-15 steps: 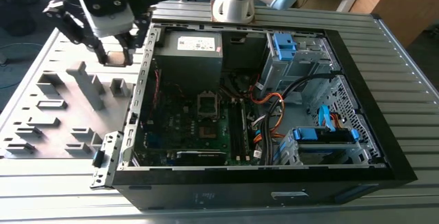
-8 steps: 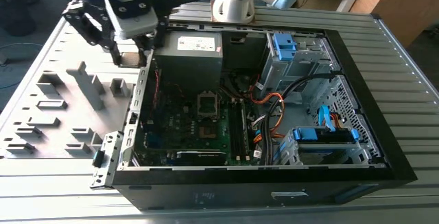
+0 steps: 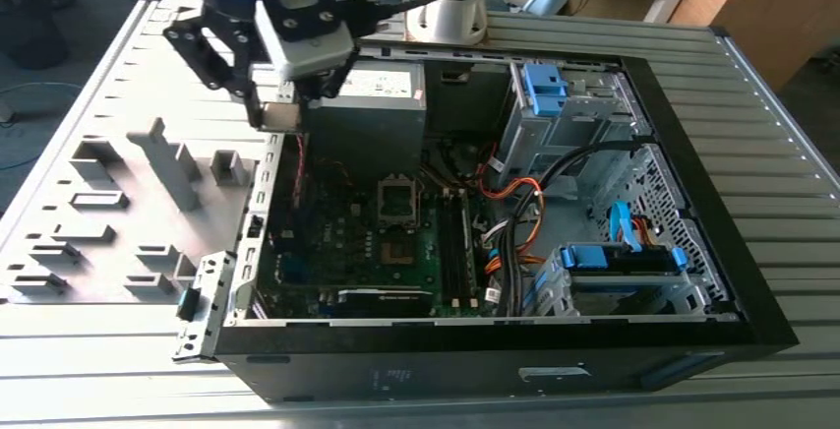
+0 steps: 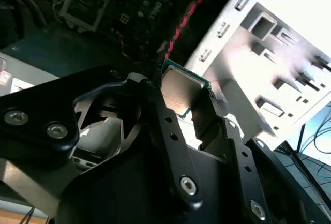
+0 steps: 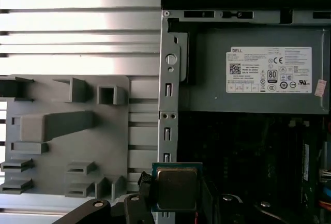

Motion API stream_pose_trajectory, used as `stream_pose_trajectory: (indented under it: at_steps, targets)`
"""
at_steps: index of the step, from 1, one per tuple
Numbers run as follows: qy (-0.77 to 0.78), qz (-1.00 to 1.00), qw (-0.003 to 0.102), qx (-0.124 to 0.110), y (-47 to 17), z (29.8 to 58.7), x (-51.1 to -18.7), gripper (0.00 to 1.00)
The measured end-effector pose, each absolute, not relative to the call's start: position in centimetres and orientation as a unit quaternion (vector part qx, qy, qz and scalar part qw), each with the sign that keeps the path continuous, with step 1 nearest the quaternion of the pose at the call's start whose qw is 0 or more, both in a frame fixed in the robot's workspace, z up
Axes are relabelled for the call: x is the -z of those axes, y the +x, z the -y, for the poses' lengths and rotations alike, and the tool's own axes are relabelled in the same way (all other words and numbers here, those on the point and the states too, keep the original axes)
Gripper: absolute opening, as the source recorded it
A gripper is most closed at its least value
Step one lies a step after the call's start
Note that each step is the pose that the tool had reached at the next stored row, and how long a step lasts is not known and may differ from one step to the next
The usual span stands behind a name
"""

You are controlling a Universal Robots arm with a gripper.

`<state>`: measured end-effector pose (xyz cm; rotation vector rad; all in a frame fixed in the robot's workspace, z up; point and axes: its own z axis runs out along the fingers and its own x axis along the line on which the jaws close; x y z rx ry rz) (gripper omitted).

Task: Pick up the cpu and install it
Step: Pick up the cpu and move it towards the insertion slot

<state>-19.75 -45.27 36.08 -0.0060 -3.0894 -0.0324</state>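
Exterior view: worktop (image 3: 761,104) carries the open computer case (image 3: 434,365). Power supply box (image 3: 374,90) sits in the case corner, socket (image 3: 400,198) mid-board inside. Claw (image 3: 279,114) hangs beside that box. Second wrist view shows the grip: claw closed on the cpu (image 4: 178,92), pinched by its edges. First wrist view puts it over the case's side wall.

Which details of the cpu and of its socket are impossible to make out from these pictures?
1. The cpu underside: in both wrist views it faces away from the camera.
2. The spots where the tool grips the cpu's edges: its own fingers cover them in both wrist views.
3. The socket, exterior view: too small to tell whether its frame stands open or whether its contacts are sound.
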Motion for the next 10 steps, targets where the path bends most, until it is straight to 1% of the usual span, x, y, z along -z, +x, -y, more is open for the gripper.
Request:
stream_pose_trajectory:
  at_steps: [10]
  targets:
    - [-0.002, 0.999, 0.031, 0.01, -16.1, 45.4, -36.1, 0.47]
